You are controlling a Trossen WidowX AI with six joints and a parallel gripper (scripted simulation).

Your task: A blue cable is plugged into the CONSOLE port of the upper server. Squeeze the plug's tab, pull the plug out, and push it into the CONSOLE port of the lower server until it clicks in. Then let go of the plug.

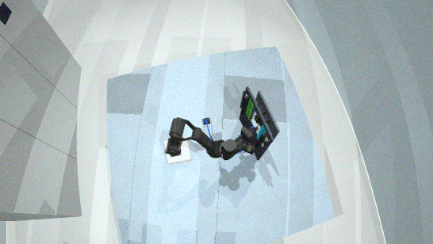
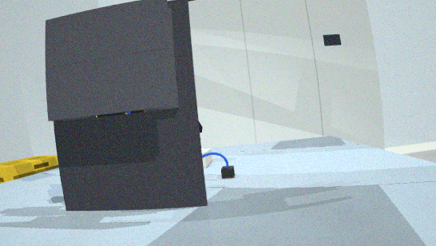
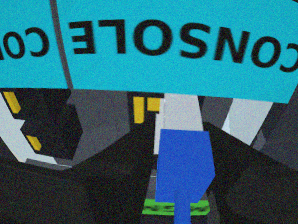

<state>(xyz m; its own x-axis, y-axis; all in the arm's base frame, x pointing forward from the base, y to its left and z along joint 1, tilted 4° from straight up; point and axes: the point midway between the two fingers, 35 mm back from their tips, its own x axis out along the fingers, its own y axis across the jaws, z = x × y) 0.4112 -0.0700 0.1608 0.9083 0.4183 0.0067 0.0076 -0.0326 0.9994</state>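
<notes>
The blue plug (image 3: 184,165) has a pale clear body. My gripper (image 3: 176,128) (image 1: 254,129) is shut on it, with a dark finger on each side. The clear body's front end runs behind the lower edge of a cyan CONSOLE label (image 3: 150,60) (image 1: 261,131), which reads upside down in the wrist view. How deep the plug sits in a port, the state of its tab, and which server this is cannot be told. The blue cable (image 3: 182,212) (image 1: 208,130) (image 2: 215,153) runs back from the plug. The dark server unit (image 2: 132,184) stands upright; its ports face away from the exterior camera.
Dark ports with yellow contacts (image 3: 138,110) lie beside the plug. A green strip (image 3: 150,206) shows behind it. The cable's far end meets a small black block (image 1: 205,121) (image 2: 227,172). A white base plate (image 1: 180,158) lies under the arm. A yellow object (image 2: 24,168) is at the far left.
</notes>
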